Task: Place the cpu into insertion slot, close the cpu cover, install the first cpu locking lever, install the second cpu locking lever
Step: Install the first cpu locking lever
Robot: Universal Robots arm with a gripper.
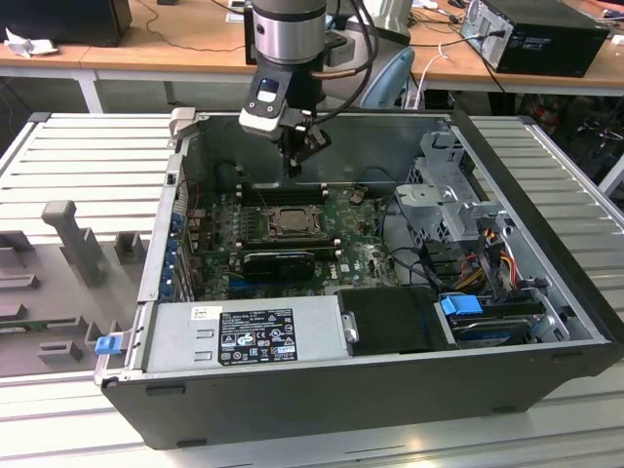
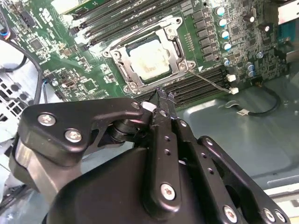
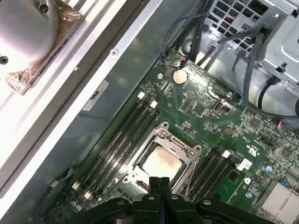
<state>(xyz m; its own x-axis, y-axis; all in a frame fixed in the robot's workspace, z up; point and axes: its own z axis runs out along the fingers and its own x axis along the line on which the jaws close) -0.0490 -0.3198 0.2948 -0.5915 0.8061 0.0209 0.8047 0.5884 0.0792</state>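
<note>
Cams: one overview, two wrist close-ups.
Exterior view looks down at an angle into the open computer case point(image 1: 322, 390) from farther off. Both wrist views sit close, looking down past the gripper point(image 3: 159, 180) at the motherboard point(image 3: 205, 107); both share the socket point(image 2: 148, 58).

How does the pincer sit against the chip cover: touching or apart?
Apart. In the exterior view the pincer hangs over the memory slots, with those slots showing between its tip and the chip cover.
</note>
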